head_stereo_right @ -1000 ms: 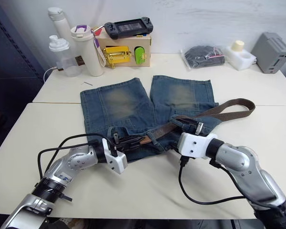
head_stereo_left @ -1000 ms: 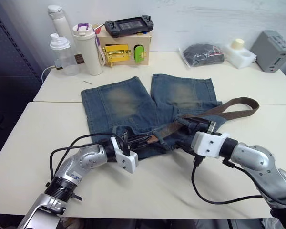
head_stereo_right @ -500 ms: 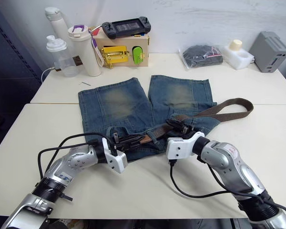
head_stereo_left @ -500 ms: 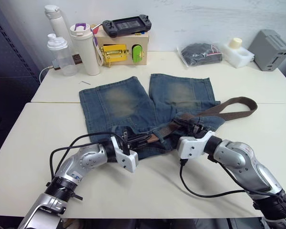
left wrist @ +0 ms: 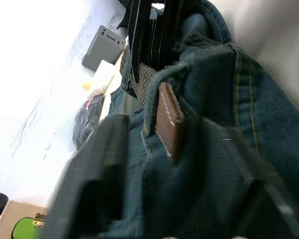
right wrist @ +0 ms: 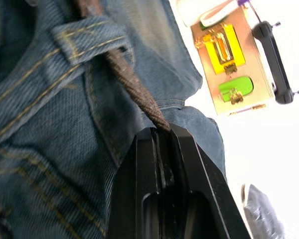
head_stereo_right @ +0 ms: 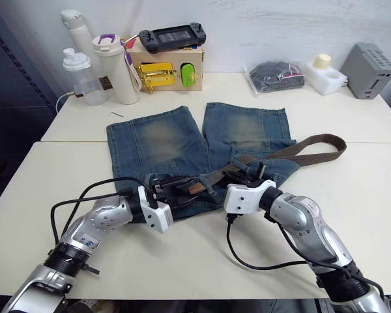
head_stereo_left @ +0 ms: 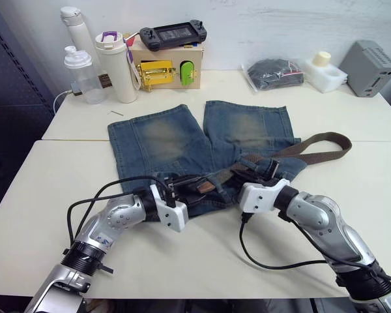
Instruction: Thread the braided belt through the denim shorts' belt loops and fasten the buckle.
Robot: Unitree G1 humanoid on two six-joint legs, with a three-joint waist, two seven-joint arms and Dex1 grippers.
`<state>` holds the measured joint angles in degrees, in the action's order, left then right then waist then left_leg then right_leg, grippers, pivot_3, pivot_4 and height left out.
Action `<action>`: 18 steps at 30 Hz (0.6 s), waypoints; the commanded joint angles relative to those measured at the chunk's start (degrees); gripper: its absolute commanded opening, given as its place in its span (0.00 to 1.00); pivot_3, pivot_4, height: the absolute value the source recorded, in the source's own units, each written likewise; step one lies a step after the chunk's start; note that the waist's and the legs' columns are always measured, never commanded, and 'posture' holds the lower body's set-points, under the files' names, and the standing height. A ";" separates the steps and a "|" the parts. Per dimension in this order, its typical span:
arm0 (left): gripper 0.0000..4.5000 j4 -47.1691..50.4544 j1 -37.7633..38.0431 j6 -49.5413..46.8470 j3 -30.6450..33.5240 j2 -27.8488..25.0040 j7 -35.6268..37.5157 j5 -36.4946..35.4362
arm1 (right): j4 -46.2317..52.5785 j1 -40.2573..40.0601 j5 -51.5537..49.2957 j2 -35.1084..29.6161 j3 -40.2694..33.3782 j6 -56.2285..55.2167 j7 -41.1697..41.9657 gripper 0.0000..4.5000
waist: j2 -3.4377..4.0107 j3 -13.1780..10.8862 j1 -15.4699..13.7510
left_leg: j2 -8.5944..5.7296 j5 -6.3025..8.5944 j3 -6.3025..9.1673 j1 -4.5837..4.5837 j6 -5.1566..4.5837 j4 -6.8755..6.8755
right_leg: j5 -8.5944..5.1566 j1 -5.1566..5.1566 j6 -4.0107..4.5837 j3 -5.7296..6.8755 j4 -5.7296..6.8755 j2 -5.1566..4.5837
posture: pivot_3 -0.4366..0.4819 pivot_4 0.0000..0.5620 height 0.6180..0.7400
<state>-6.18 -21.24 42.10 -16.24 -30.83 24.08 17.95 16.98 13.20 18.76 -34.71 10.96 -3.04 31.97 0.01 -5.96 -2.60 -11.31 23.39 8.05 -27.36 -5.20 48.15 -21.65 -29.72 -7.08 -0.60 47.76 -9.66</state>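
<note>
The denim shorts (head_stereo_left: 163, 140) lie flat on the table with the waistband nearest me. The braided belt (head_stereo_left: 319, 140) runs from a fold at the right along the waistband to its brown tip (left wrist: 168, 119). My left gripper (head_stereo_left: 184, 187) is open, one finger (left wrist: 97, 169) on each side of that tip and the bunched waistband. My right gripper (head_stereo_left: 238, 176) is shut on the belt (right wrist: 129, 82) just past a belt loop (right wrist: 89, 37) that the strap passes under. The buckle is hidden among the folds by my right wrist.
Along the back stand bottles (head_stereo_left: 120, 65), a tan box (head_stereo_left: 169, 65) with a game controller on top, a black bundle in plastic (head_stereo_left: 274, 73), a white block (head_stereo_left: 322, 68) and a grey device (head_stereo_left: 371, 59). Black cables (head_stereo_left: 274, 261) trail from both wrists over the near table.
My left gripper has opened and now stands loosely around the belt tip. My right gripper has shifted left along the waistband and shut on the belt.
</note>
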 commanded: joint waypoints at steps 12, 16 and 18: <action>0.79 4.43 0.09 -2.81 3.35 -2.73 4.93 -5.30 | 5.71 -0.56 -5.87 3.02 0.26 4.37 3.38 0.00 | 0.00 0.00 1.12 | 0.00 0.01 0.08 0.00 0.02 -0.01 | 0.00 -0.01 0.00 -0.02 0.02 0.02 | 0.48 0.27 0.23; 0.79 5.39 1.18 -2.93 3.23 -2.81 6.05 -7.10 | 6.09 -0.24 -5.81 3.43 0.38 5.44 3.86 0.00 | 0.00 0.00 1.27 | 0.03 0.03 0.11 0.00 0.06 -0.03 | 0.00 -0.01 0.00 -0.02 0.02 -0.01 | 0.48 0.27 0.23; 0.79 5.98 1.87 -2.80 3.14 -3.12 6.77 -7.78 | 6.31 -0.09 -5.53 3.55 0.99 5.41 4.28 0.00 | 0.01 0.00 1.28 | 0.03 0.04 0.12 0.00 0.07 -0.03 | 0.00 -0.02 0.00 -0.01 0.02 0.01 | 0.48 0.27 0.23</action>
<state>-2.39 -19.73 38.72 -13.86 -33.55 30.35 11.79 20.23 12.55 14.01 -31.64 11.18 2.71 35.76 0.01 -5.96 -1.32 -11.28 23.42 8.17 -27.35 -5.14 48.12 -21.65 -29.74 -7.08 -0.61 47.78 -9.65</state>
